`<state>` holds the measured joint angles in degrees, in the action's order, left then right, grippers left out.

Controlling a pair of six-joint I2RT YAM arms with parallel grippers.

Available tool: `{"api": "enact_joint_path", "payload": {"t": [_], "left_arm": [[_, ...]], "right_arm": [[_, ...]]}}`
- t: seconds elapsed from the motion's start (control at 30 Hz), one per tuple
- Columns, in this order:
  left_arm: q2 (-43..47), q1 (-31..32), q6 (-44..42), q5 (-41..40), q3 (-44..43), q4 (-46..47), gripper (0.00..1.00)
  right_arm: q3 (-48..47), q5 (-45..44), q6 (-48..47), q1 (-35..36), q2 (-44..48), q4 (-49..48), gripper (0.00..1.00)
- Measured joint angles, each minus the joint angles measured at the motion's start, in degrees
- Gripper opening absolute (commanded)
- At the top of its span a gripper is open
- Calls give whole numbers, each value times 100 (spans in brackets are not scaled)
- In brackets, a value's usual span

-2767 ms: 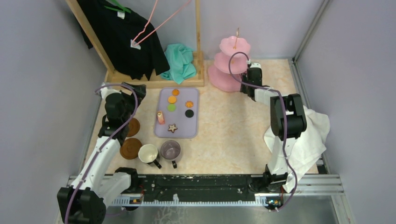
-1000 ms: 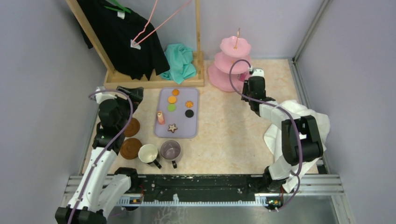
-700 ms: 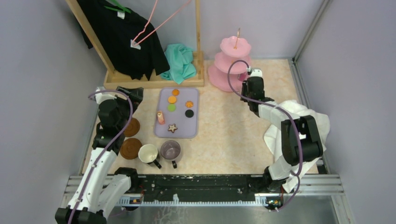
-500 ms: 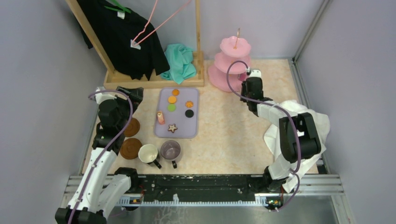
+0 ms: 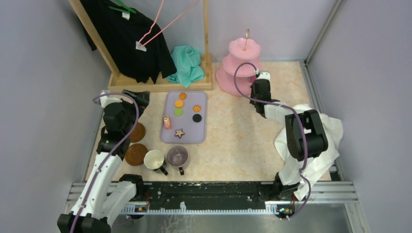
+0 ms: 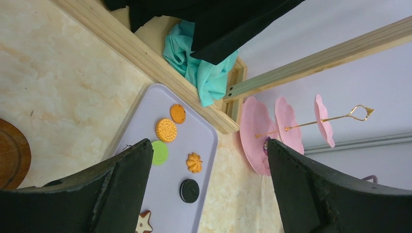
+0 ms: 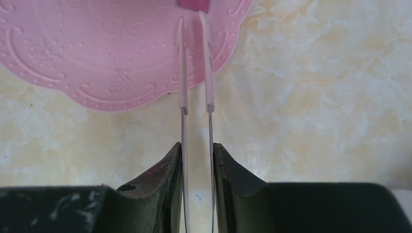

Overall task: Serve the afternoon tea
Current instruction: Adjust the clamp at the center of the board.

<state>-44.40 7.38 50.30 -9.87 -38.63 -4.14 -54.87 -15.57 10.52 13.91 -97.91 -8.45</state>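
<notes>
The right gripper (image 7: pixel 195 97) has its fingers drawn to a narrow slit, tips over the rim of the pink stand's (image 7: pixel 111 53) bottom plate; whether they pinch anything I cannot tell. The left gripper (image 6: pixel 209 145) gapes wide and holds nothing, hanging above the table (image 6: pixel 58 87) near two brown coasters (image 5: pixel 136 154). The stand sits toward the far right, three scalloped plates on a gold rod. Between the arms a lilac tray (image 5: pixel 187 133) carries the sweets (image 5: pixel 179 103); a cream mug (image 5: pixel 154 158) and a purple mug (image 5: pixel 177 155) stand just before it. A teal cloth (image 5: pixel 188 65) and a wooden rack (image 5: pixel 160 86) lie left of the stand, and a white towel (image 5: pixel 320 145) lies under the right arm.
</notes>
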Motion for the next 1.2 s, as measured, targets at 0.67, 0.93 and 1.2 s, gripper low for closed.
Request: {"api": "enact_joint_path", "payload": {"t": [0.67,0.93,1.2], "left_arm": [[-278,0,0,-63,0,46,92],[-424,0,2,-66,0,162,92],[-450,2,-2,-125,0,166,92]], "right_arm": [[-953,98,-11,-363,-955,-267,12],[-1237,243,-55,-442,-1296,-321,12],[-1423,321,-107,-461,-1434,-363,11]]}}
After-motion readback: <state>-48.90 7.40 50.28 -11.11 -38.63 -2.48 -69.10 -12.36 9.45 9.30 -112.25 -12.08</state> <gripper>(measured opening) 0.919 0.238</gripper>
